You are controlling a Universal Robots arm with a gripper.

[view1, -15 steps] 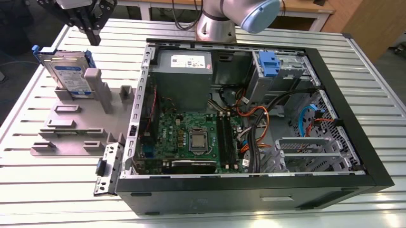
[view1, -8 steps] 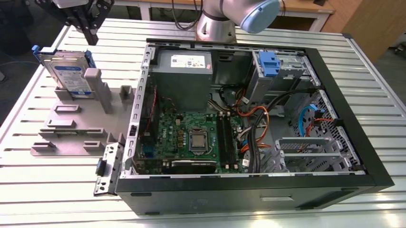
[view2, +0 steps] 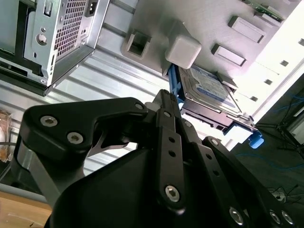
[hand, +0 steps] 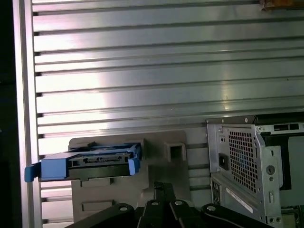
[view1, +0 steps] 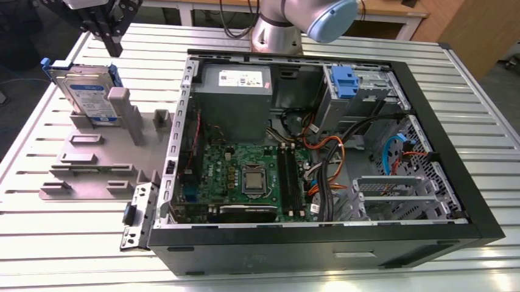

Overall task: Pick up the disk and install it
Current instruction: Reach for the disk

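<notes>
The disk [view1: 85, 91] is a silver drive with a blue-and-white label in a blue carrier. It stands on edge in the grey slotted holder [view1: 89, 164] at the exterior view's left, outside the computer case. My gripper [view1: 113, 51] hangs just above and behind the disk's top edge, apart from it, fingers shut with nothing between them. In the second wrist view the gripper's tip [view2: 164, 95] points toward the disk [view2: 209, 88]. In the first wrist view the disk [hand: 90, 161] shows edge-on beyond the gripper [hand: 161, 186].
The open computer case [view1: 455, 152] lies on the slatted metal table [view1: 73, 243], with the motherboard, cables and a blue latch [view1: 344, 82] on its upper drive bay. The arm's base [view1: 276, 30] stands behind the case. The case's corner [hand: 251, 161] is close to the holder.
</notes>
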